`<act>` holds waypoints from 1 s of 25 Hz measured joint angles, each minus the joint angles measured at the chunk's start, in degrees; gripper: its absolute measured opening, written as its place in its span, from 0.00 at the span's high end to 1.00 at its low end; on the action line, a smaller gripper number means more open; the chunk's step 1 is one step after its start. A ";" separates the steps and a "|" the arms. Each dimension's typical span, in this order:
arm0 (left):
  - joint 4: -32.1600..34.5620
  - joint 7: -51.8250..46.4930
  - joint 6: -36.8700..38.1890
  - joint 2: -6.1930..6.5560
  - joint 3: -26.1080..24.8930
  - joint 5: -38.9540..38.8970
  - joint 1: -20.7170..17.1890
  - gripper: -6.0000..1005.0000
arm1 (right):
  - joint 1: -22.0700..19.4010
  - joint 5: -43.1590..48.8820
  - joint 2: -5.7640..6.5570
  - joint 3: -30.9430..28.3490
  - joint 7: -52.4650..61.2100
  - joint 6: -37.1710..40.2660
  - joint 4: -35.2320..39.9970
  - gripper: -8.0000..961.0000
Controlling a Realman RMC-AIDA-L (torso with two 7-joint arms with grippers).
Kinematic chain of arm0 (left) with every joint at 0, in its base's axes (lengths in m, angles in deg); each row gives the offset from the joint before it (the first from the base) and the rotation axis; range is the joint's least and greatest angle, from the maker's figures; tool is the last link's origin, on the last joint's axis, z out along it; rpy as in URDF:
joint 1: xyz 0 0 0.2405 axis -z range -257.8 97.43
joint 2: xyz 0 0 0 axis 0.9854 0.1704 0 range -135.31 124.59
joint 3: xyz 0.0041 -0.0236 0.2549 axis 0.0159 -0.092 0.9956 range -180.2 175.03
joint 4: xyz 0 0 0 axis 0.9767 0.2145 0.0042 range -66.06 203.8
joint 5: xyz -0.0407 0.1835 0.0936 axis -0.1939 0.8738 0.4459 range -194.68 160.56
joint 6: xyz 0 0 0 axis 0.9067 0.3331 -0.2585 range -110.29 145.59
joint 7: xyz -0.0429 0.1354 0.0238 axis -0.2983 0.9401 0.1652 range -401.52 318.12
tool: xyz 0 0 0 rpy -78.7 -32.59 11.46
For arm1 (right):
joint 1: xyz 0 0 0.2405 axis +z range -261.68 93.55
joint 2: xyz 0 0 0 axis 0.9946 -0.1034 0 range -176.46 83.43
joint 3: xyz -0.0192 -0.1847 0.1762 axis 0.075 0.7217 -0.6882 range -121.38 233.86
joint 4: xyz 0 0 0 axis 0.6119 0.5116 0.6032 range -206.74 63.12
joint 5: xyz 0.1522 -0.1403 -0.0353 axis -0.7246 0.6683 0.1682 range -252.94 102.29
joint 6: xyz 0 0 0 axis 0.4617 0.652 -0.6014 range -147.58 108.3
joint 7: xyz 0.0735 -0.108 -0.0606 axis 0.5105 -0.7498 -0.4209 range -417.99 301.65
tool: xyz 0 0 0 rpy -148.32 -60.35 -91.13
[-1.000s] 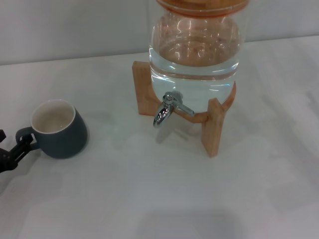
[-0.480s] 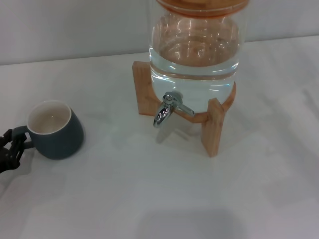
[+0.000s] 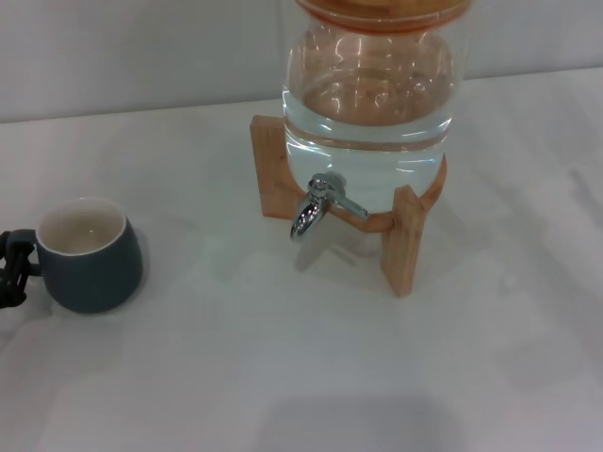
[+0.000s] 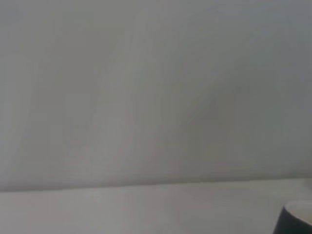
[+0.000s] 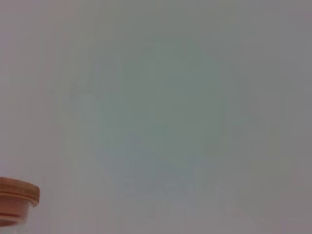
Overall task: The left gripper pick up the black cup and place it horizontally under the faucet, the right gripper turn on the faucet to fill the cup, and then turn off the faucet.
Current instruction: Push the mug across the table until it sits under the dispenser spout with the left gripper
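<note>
The black cup [image 3: 87,256] stands upright on the white table at the far left, cream inside showing. My left gripper [image 3: 11,267] is at the left edge of the head view, its black fingers closed on the cup's handle. A corner of the cup also shows in the left wrist view [image 4: 296,220]. The chrome faucet [image 3: 317,207] juts from the front of the glass jar, spout down, well to the right of the cup. Nothing is under the spout. My right gripper is out of view.
The large glass jar [image 3: 369,104] holds water and sits on a wooden stand [image 3: 405,243] at the back centre. Its orange lid shows in the right wrist view [image 5: 17,194]. The white table [image 3: 283,358] stretches in front, a pale wall behind.
The cup has slid to the left and slightly toward me together with my left gripper, farther from the faucet. The jar and faucet have not moved.
</note>
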 joint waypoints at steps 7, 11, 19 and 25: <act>0.32 0.02 5.07 0.06 0.10 2.40 1.99 0.83 | 0.10 0.00 -0.03 0.09 0.01 -0.27 -0.44 0.17; 1.46 0.00 5.51 -0.09 0.11 6.06 3.88 0.83 | 0.34 0.18 -0.05 0.10 0.01 -0.57 -0.49 0.17; 6.03 0.31 2.17 -0.30 0.11 13.02 8.04 0.83 | 0.94 0.44 -0.05 0.16 0.01 -0.75 -0.73 0.17; 9.75 2.31 -0.75 -0.33 0.10 14.93 9.33 0.83 | 1.13 0.44 -0.05 0.16 0.01 -0.91 -1.27 0.17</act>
